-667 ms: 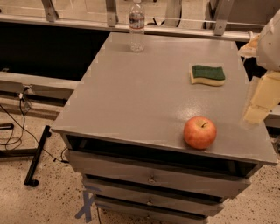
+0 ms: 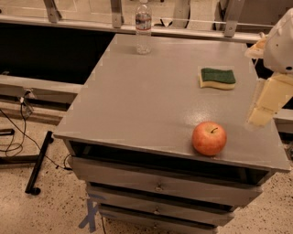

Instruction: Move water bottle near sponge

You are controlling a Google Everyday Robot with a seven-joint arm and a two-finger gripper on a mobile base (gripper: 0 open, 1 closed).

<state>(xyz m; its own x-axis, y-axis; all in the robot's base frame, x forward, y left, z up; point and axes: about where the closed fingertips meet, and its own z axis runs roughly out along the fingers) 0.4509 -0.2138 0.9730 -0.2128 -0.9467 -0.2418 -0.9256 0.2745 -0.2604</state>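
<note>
The water bottle (image 2: 143,28) is clear with a pale label band and stands upright at the far left part of the grey cabinet top (image 2: 137,100). The sponge (image 2: 217,78), dark green on top and yellow below, lies flat at the far right of the top. My gripper (image 2: 264,107) hangs at the right edge of the view, above the cabinet's right side, right of the sponge and above the apple's far right. It holds nothing and is far from the bottle.
A red apple (image 2: 209,138) sits near the front right edge of the top. The cabinet has drawers (image 2: 158,186) below. A rail with metal posts (image 2: 116,13) runs behind it. Cables and a black stand (image 2: 36,160) lie on the floor at left.
The view has not shifted, and the gripper stays at the right edge. The bottle, sponge and apple have not moved on the top.
</note>
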